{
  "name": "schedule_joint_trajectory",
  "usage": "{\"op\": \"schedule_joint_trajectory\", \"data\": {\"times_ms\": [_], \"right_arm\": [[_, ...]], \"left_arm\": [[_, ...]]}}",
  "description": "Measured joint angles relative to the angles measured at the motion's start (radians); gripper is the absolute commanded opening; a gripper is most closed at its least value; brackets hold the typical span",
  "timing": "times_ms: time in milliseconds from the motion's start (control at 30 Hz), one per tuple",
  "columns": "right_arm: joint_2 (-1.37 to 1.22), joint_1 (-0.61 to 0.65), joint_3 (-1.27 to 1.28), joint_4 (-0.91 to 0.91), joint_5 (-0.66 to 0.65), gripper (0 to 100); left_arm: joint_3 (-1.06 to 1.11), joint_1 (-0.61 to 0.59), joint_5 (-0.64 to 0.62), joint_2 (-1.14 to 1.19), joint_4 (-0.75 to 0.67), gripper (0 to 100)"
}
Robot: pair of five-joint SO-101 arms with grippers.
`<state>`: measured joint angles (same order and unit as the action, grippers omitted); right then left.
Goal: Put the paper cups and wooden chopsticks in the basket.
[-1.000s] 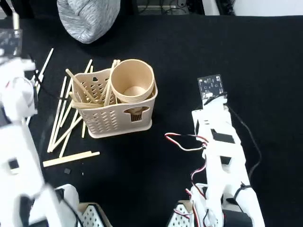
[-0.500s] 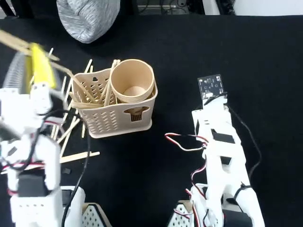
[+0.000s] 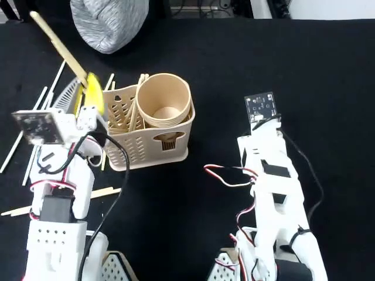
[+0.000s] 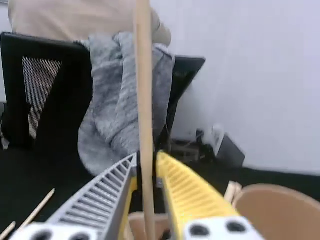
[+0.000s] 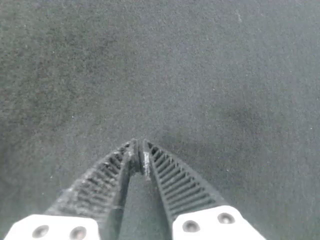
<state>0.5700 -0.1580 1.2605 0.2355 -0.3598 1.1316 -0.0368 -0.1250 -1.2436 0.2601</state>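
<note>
My left gripper [image 3: 87,93] hangs just left of the beige basket [image 3: 140,146], shut on two wooden chopsticks [image 3: 58,47] that slant up and to the left. In the left wrist view the chopsticks run between the grey and yellow fingers [image 4: 175,185]. The basket holds stacked paper cups [image 3: 164,100] and several chopsticks [image 3: 120,120]. Several loose chopsticks [image 3: 35,152] lie on the black cloth left of the basket. My right gripper [image 5: 138,150] is shut on nothing above bare cloth, with its arm [image 3: 269,175] at the right of the table.
A grey garment [image 3: 108,20] on a chair sits beyond the table's far edge. One flat pair of chopsticks [image 3: 105,191] lies in front of the basket on the left. Open black cloth [image 3: 263,58] spreads between the basket and the right arm.
The left arm has swung from the table's left edge toward the basket, carrying the chopsticks upward. The loose chopsticks on the left have stayed where they lay. The right arm has kept still.
</note>
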Motion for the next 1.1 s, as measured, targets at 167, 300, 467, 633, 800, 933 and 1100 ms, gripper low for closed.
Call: {"op": "schedule_joint_trajectory", "data": {"times_ms": [167, 300, 467, 633, 800, 933, 1100], "right_arm": [[0.000, 0.000, 0.000, 0.000, 0.000, 1.5], [0.000, 0.000, 0.000, 0.000, 0.000, 1.5], [0.000, 0.000, 0.000, 0.000, 0.000, 1.5], [0.000, 0.000, 0.000, 0.000, 0.000, 1.5], [0.000, 0.000, 0.000, 0.000, 0.000, 1.5], [0.000, 0.000, 0.000, 0.000, 0.000, 1.5], [0.000, 0.000, 0.000, 0.000, 0.000, 1.5]], "left_arm": [[-0.126, 0.017, 0.034, 0.011, 0.299, 27], [-0.301, -0.031, 0.034, 0.011, 0.496, 27], [-0.516, -0.196, 0.054, 0.095, 0.730, 27], [-0.620, -0.318, 0.133, 0.341, 0.855, 27], [-0.713, -0.420, 0.196, 0.678, 0.862, 27], [-0.807, -0.440, 0.311, 0.971, 0.868, 26], [-0.964, -0.474, 0.446, 1.307, 0.868, 27]]}}
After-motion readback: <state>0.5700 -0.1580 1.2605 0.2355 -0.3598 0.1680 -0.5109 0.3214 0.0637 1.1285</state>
